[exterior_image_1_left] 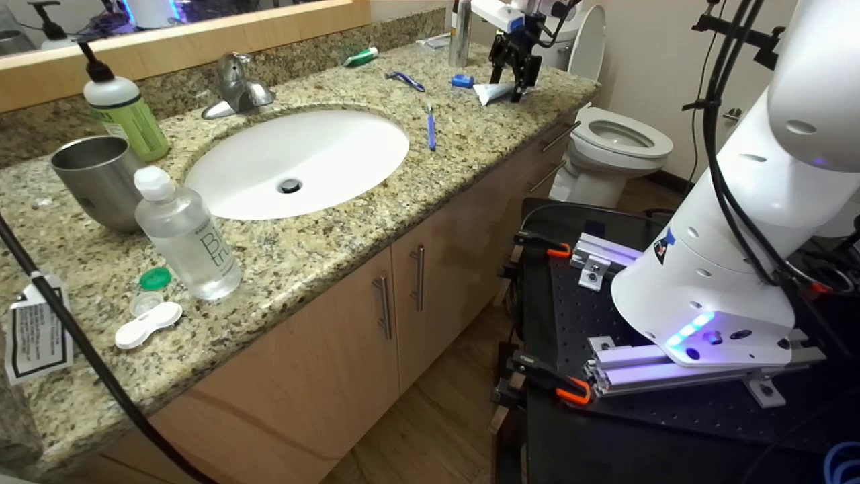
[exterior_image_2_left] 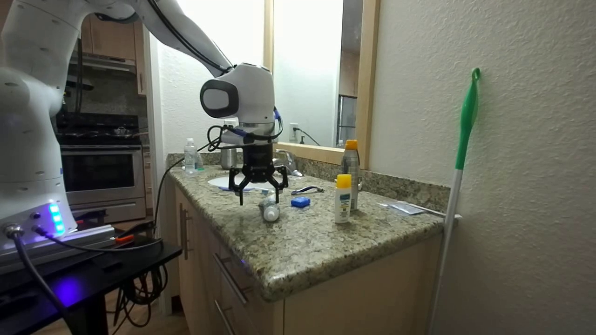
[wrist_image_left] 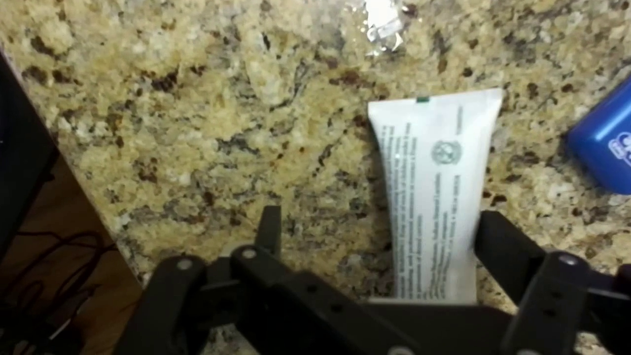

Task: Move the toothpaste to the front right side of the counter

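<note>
toothpaste (wrist_image_left: 436,197) | long axis aslant to counter (wrist_image_left: 222,148) edge | crimp toward sink (exterior_image_1_left: 336,158)

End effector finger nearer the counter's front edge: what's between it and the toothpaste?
Bare counter, in the wrist view: no object between that fingertip and the toothpaste.

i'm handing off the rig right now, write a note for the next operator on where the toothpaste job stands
Gripper: open, low over the counter, straddling the toothpaste but not clamping it; contact on one side unclear.
Toothpaste: lying on the counter near the blue container, set back from the front edge.
Done: gripper apparently lined up; nothing lifted yet.
Left: likely close on it, carry it to the front right, release and back off.
</note>
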You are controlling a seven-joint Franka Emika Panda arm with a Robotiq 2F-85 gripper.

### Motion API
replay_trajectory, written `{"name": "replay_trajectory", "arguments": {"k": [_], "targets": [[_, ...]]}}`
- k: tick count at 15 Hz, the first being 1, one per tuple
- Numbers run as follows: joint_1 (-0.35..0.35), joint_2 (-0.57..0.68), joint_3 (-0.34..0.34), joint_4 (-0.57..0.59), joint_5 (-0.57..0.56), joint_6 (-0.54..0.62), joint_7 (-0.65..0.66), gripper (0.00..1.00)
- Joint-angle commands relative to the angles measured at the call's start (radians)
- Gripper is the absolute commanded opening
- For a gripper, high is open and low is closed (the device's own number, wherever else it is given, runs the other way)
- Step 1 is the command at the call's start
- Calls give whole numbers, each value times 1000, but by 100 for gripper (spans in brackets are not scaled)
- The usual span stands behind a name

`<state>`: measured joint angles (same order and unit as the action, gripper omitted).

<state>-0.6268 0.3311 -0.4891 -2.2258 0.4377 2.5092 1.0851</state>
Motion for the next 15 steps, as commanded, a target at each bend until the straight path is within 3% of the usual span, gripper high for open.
{"name": "replay_trajectory", "arguments": {"k": [1, 5, 6, 15], "targets": [[7, 3, -7, 2, 1, -3, 1, 100], [6, 11, -8, 4, -2, -4, 1, 100], [-3, 13, -3, 9, 9, -11, -16, 81], [-6, -7, 6, -2, 21, -4, -45, 16]]}}
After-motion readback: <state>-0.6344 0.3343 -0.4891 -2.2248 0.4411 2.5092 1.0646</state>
